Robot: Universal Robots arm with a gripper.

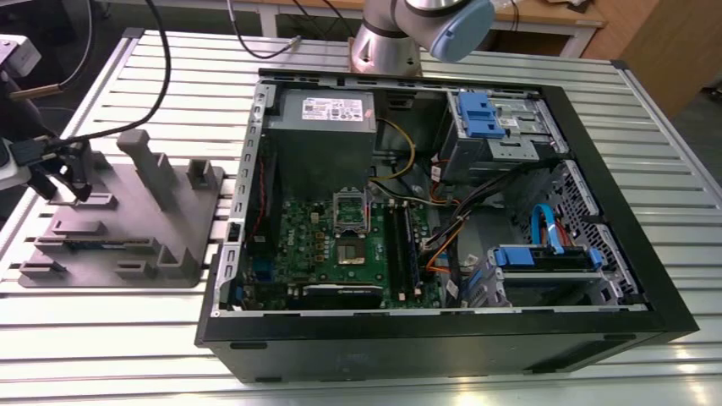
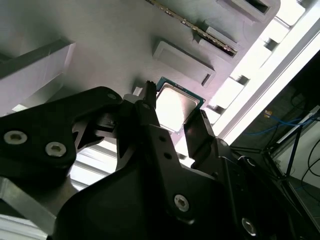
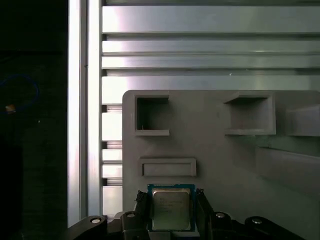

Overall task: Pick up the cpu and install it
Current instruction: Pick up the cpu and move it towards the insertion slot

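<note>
The cpu (image 3: 171, 209), a small square chip with a silver-grey top and a thin green edge, is held above the grey fixture plate (image 3: 220, 160). My gripper (image 3: 171, 200) has a black finger pressed against each of its two opposite sides. In the second wrist view the cpu (image 2: 176, 106) sits between the same fingers (image 2: 150, 107). In the exterior view my gripper (image 1: 66, 190) hangs over the far-left part of the fixture (image 1: 124, 228); the chip is too small to make out there. The green motherboard (image 1: 338, 245) with its socket (image 1: 352, 211) lies inside the open computer case.
The black computer case (image 1: 451, 338) lies open on the slatted metal table (image 1: 135, 321), with a power supply (image 1: 325, 118), cables and blue drive brackets (image 1: 547, 258) inside. Upright grey posts (image 1: 152, 169) rise from the fixture beside my gripper. The arm's base (image 1: 390, 42) stands behind the case.
</note>
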